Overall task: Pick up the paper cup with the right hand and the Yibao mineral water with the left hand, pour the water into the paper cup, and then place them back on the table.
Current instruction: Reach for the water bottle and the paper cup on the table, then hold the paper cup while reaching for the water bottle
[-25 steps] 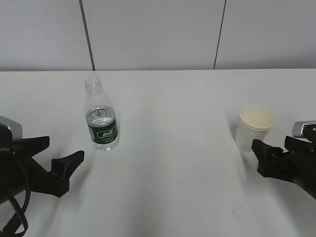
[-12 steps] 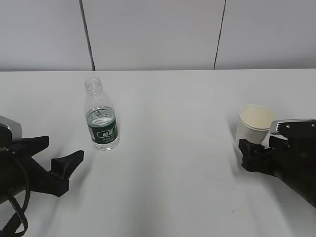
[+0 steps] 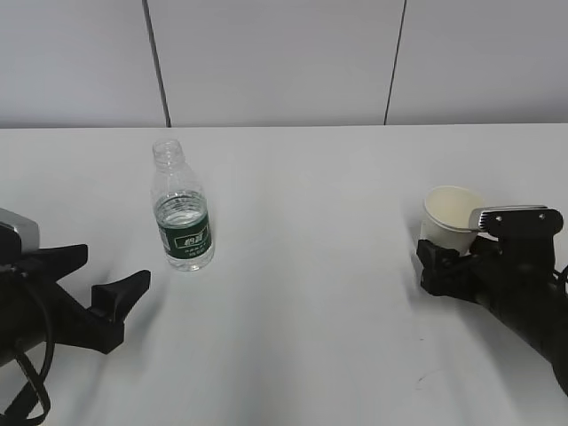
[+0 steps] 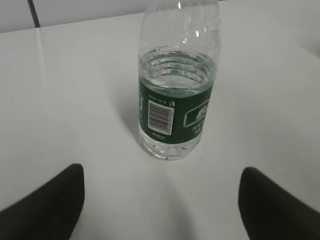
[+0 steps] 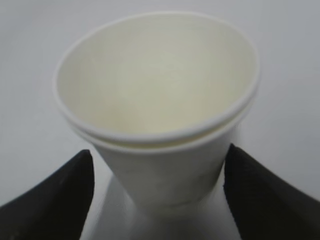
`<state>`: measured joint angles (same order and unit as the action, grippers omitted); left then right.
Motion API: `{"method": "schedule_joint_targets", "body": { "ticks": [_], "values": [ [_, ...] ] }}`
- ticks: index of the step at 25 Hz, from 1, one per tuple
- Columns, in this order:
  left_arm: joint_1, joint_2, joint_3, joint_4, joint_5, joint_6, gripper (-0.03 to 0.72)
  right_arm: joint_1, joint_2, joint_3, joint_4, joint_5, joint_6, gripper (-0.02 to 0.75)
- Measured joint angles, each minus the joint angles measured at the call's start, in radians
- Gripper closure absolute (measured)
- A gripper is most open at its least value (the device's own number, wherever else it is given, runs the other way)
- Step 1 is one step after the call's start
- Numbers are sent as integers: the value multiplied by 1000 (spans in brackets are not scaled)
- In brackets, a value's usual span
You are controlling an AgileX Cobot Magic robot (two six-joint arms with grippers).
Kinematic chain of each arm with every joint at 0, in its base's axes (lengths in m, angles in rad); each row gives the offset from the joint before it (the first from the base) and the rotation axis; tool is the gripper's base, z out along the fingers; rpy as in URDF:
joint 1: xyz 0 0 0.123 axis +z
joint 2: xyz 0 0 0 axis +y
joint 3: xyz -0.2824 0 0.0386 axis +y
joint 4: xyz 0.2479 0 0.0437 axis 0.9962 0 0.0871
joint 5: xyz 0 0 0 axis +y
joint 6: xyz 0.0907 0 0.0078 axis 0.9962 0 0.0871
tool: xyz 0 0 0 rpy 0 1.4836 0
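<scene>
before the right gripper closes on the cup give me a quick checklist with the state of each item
1. White tapered paper cup sits between the right gripper's black fingers: ok.
2. Right jaws open, gaps visible both sides of the cup: ok.
3. Cup upright on the white table: ok.
4. Cup empty inside: ok.
5. Clear ribbed plastic bottle with green label upright, uncapped, centred ahead of the open left gripper: ok.
6. Grip height on the cup wall suitable: cannot tell.
</scene>
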<state>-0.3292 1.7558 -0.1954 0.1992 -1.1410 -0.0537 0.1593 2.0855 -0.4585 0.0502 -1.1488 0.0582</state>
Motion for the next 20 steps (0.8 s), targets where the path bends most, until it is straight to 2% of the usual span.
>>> {"method": "schedule_joint_targets", "body": {
  "ticks": [20],
  "values": [
    [0,0,0,0,0,0,114,0,33,-65,-7,0,0,110]
  ]
}}
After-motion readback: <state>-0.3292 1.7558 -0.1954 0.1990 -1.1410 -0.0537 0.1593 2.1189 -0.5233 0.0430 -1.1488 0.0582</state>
